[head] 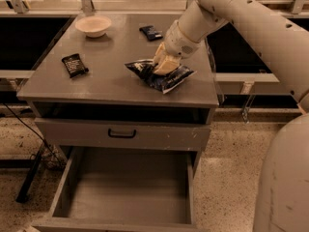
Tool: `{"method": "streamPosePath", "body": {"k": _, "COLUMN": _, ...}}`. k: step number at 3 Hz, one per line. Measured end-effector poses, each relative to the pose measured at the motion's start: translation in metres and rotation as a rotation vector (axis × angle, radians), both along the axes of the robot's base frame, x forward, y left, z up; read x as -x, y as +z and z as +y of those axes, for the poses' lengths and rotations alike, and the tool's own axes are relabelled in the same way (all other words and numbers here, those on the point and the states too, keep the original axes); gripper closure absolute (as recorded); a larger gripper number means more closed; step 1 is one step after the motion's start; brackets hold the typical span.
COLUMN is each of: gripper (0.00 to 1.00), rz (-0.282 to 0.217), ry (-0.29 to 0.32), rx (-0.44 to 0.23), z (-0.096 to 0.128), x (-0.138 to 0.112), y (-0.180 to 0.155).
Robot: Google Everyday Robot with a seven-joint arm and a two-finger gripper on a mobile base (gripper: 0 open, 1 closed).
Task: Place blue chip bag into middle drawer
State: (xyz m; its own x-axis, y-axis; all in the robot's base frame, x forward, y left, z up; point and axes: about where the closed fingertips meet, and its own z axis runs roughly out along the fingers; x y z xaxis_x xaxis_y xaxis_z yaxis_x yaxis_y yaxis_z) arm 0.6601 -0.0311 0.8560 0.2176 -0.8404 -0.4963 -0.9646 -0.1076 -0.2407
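The blue chip bag (170, 79), crinkled dark blue foil, lies on the grey cabinet top (106, 79) right of centre. My gripper (163, 67) comes down from the upper right and sits on the bag's upper middle. Its tan fingers (166, 64) are closed on the bunched foil. The bag still rests on the top. The middle drawer (62, 192) is pulled out below, at the bottom of the view. It is a wide grey box with a bare floor, and nothing is in it.
A closed grey drawer front with a small black handle (121, 133) sits above the open drawer. A white bowl (93, 25) and two small dark packets (74, 65) (151, 32) lie on the top. My arm and base fill the right side.
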Motion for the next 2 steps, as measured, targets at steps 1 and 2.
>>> {"method": "streamPosePath", "body": {"k": 1, "gripper": 1.0, "rz": -0.057, "ry": -0.002, "rx": 0.025, "z": 0.004, "x": 0.005, "y": 0.016}}
{"method": "streamPosePath", "body": {"k": 2, "gripper": 1.0, "rz": -0.149, "ry": -0.005, "rx": 0.063, "z": 0.009, "x": 0.018, "y": 0.045}}
